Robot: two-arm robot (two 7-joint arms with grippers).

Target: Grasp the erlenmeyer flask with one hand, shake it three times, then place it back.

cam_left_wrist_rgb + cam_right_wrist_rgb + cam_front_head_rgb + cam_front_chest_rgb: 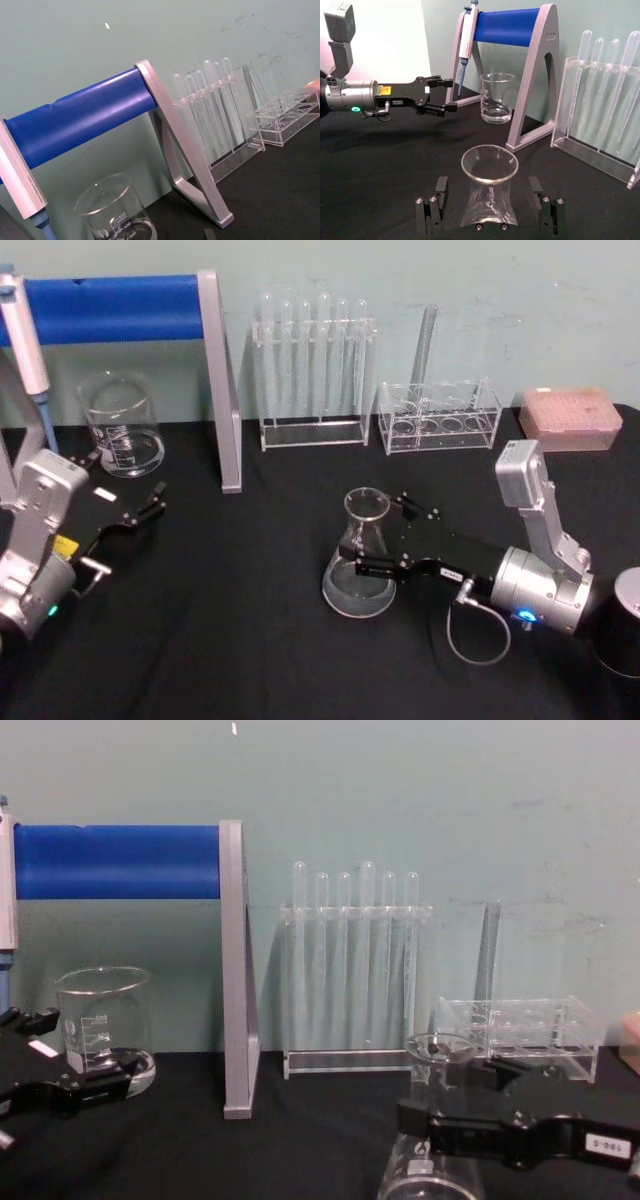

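The flask [360,558] stands upright on the black table [250,640], a little right of centre and well in front of the tube rack [312,375]. The right gripper [382,537] has its fingers on either side of the flask's neck; from the right wrist view the fingers [432,210] stand apart with gaps to the glass, so it is straddling the flask, not clamped on it. Going in low on the narrow part makes sense (the wide base would not fit between those fingers, and the flared rim gives a stop against slipping). The flask's base rests on the table, so I'd judge it either about to be gripped or just set down; I cannot tell which. The left gripper [140,513] sits idle at the left, near the beaker [121,425], its fingers apart and holding nothing.
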